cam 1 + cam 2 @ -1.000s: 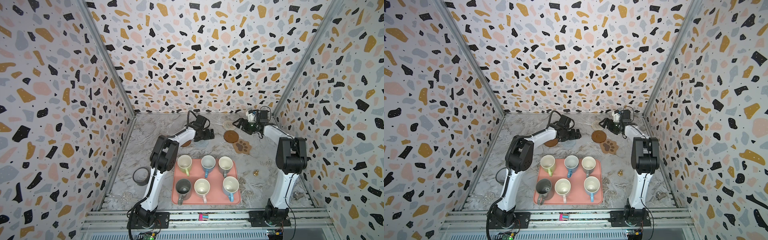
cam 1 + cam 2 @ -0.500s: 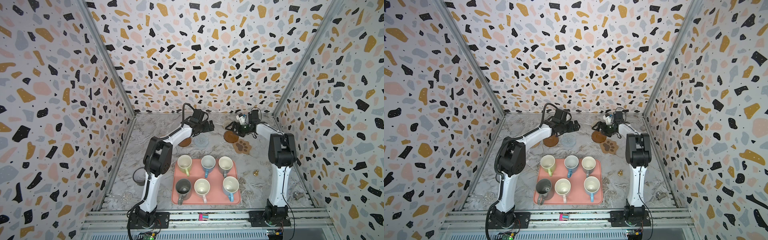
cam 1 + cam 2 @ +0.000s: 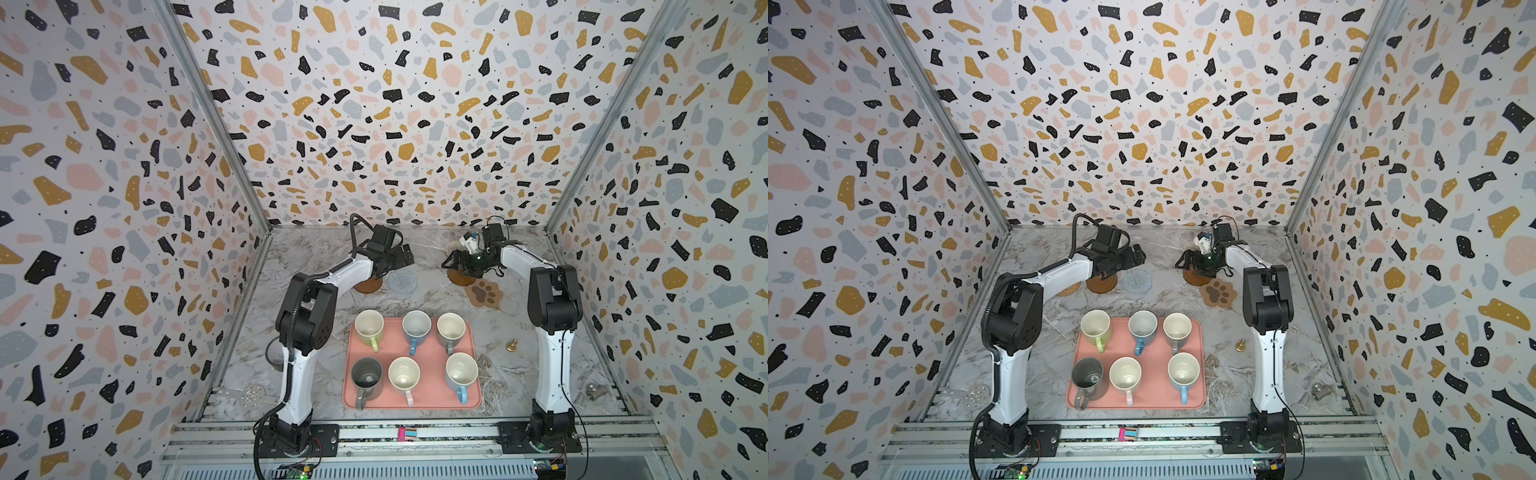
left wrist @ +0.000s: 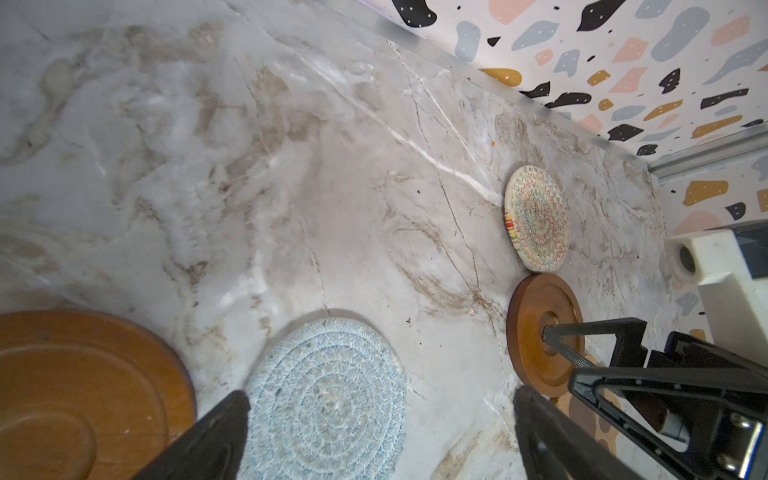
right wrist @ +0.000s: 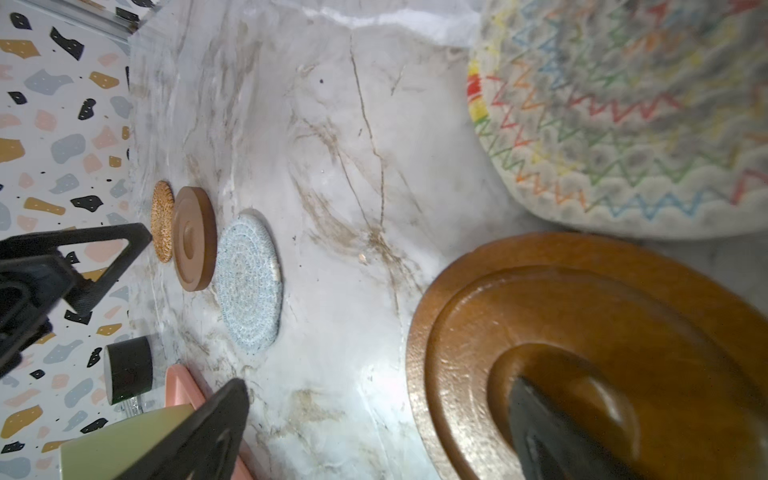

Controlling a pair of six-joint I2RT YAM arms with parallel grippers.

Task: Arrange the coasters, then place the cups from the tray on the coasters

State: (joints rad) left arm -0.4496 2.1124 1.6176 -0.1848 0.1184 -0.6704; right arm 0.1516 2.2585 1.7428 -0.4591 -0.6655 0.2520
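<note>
- Walls (image 3: pixel 374 104): terrazzo-patterned panels close three sides.
- Table (image 3: pixel 316 257): one marble-look top, grey with brown veins. A metal rail (image 3: pixel 415 428) runs along the near edge.
- Left arm (image 3: pixel 305 316): its elbow sits slightly further out than a second ago. The left gripper (image 3: pixel 405 255) has lifted off the blue-grey mat (image 3: pixel 402 281), which it hid then and which now lies bare below it. Its jaws are spread wide and empty.
- Right arm (image 3: pixel 552 299): it has swung in toward the middle. The right gripper (image 3: pixel 452 264), a second ago beside the cream mat (image 4: pixel 536 218), now hangs over the right disc (image 3: pixel 459 279) and hides its far half. Its jaws are spread wide and empty, with one tip above the disc's centre; whether it touches, I cannot tell.
- Tray (image 3: pixel 432 401): one, salmon-pink, lying between the arm bases where it was.
- Cups: six, all on the tray as before, in two rows of three.
  - Far row: green cup (image 3: pixel 368 327), far blue cup (image 3: pixel 417 325), light grey cup (image 3: pixel 451 328).
  - Near row: dark grey cup (image 3: pixel 367 374), pink cup (image 3: pixel 403 372), near blue cup (image 3: pixel 461 371).
- Coasters: six, all on the table beyond the tray, none under a cup.
  - The tan mat (image 3: pixel 1068 289), partly under the left arm, lies in a close row with the left disc (image 3: pixel 368 286) and the blue-grey mat.
  - After a gap comes the right disc, with the cream mat behind it and the paw (image 3: pixel 483 293) just beside it.
- Bell (image 3: pixel 511 345): one small brass piece, right of the tray.
</note>
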